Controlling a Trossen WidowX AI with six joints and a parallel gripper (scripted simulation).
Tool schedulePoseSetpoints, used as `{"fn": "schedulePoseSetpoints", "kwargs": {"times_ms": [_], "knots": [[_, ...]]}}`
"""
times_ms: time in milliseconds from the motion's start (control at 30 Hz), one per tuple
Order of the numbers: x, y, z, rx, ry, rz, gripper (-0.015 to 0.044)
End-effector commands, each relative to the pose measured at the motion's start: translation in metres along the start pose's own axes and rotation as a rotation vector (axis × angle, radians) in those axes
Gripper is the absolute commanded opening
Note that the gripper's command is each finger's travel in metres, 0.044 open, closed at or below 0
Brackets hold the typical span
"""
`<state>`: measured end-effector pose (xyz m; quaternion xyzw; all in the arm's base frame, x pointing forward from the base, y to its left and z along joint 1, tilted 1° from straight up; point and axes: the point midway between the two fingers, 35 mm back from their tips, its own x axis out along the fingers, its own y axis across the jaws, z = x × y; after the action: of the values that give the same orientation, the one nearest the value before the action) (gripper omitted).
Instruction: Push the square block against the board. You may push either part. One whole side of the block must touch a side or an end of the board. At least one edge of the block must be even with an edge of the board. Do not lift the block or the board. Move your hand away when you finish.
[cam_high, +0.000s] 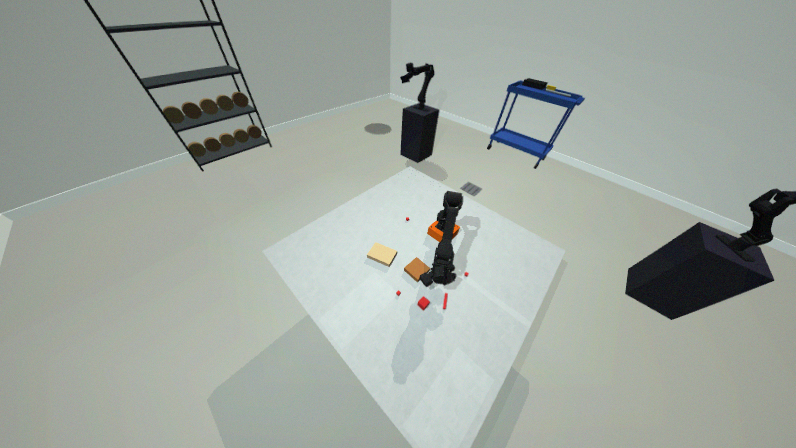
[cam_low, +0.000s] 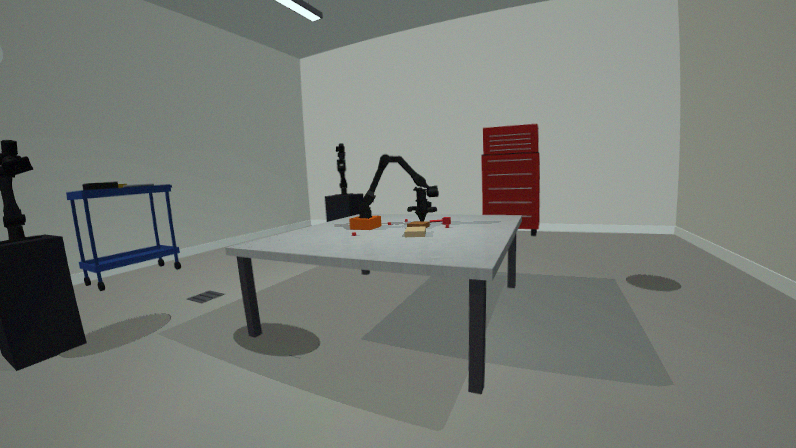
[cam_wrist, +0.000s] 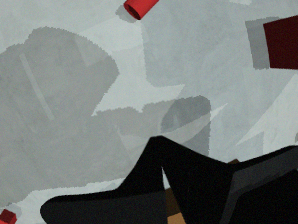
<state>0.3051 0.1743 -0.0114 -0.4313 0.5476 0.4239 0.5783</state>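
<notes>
The brown square block (cam_high: 416, 269) (cam_low: 418, 224) lies flat on the table; a sliver of it shows in the wrist view (cam_wrist: 176, 218) behind the black fingers. The pale tan board (cam_high: 382, 254) (cam_low: 414, 232) lies flat to its left in the top view, with a gap of bare table between them. Board and block are turned differently. My gripper (cam_high: 426, 279) (cam_low: 421, 219) (cam_wrist: 156, 141) is shut and empty, low at the block's right-hand near side in the top view. Whether the fingertips touch the block is hidden.
A red cube (cam_high: 423, 303) (cam_wrist: 285, 44) and a red rod (cam_high: 445, 301) (cam_wrist: 141, 7) lie beyond the gripper from the arm's orange base (cam_high: 433, 232) (cam_low: 364, 223). Small red cubes (cam_high: 398, 292) (cam_high: 466, 274) (cam_high: 407, 219) are scattered around on the table (cam_high: 334, 244).
</notes>
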Motion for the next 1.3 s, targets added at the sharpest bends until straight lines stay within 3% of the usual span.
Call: {"fn": "schedulePoseSetpoints", "kwargs": {"times_ms": [0,133,767,933,1267], "knots": [[-0.012,-0.001,0.000,0.001,0.002,0.001,0.0000],[-0.053,-0.001,0.000,0.004,0.008,0.004,0.0000],[-0.053,0.008,-0.033,-0.219,0.010,0.005,0.0000],[-0.001,0.008,-0.034,-0.219,0.010,0.006,0.0000],[0.002,0.007,-0.037,-0.219,0.011,0.006,0.0000]]}}
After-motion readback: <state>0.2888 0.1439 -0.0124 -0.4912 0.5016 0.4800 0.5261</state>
